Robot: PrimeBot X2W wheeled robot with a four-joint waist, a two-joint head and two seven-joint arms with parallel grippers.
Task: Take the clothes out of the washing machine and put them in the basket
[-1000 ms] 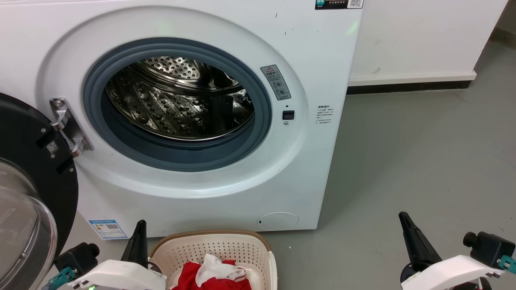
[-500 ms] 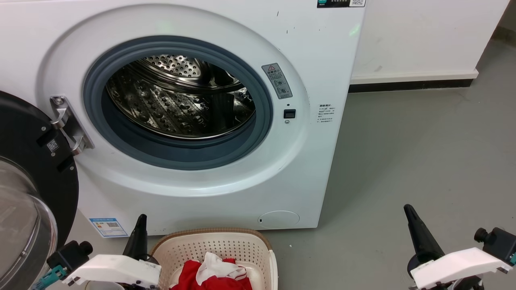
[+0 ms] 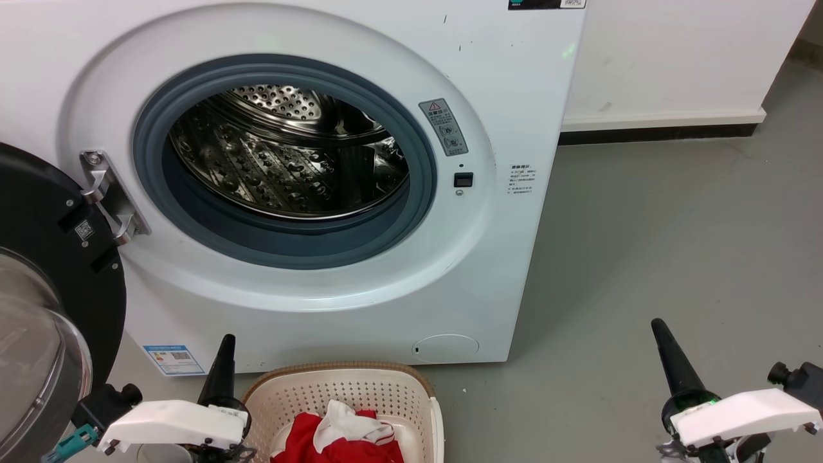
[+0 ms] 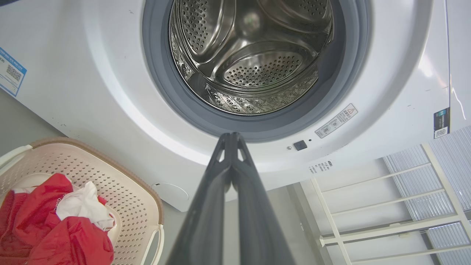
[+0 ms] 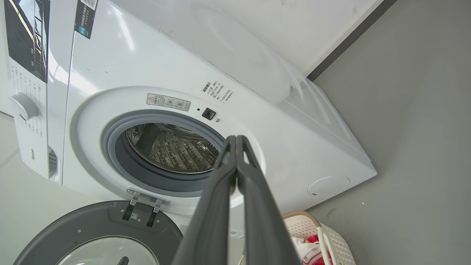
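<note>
We see the washing machine (image 3: pixel 321 308) in front of us with its door (image 3: pixel 38 257) swung wide to our left, hanging from a metal hinge (image 3: pixel 109 199). Inside the grey rubber ring (image 3: pixel 283 247), the drum (image 3: pixel 283 161) shows its perforated steel walls and ribs.

The clothes (image 3: pixel 321 444) lie in the basket (image 3: pixel 347 386), a bright red bundle with a crumpled white piece on top. The basket stands on the grey floor (image 3: pixel 643 244), close in front of the machine's lower front panel. In the left wrist view the clothes (image 4: pixel 48 221) sit low against the near wall of the basket (image 4: pixel 121 180), below its brown rim.

Our left gripper (image 3: pixel 227 341) hangs just to the left of the basket, pointing up toward the machine. In its wrist view the two dark fingers (image 4: pixel 217 184) are pressed together at the tips, with nothing between them. Our right gripper (image 3: pixel 658 326) hangs over bare floor, well apart from both the basket and the machine. Its fingers (image 5: pixel 217 191) are likewise clenched against each other, clamping nothing.

A blue label (image 3: pixel 173 360) sits at the machine's lower left corner, and a round cover (image 3: pixel 445 345) at its lower right.
</note>
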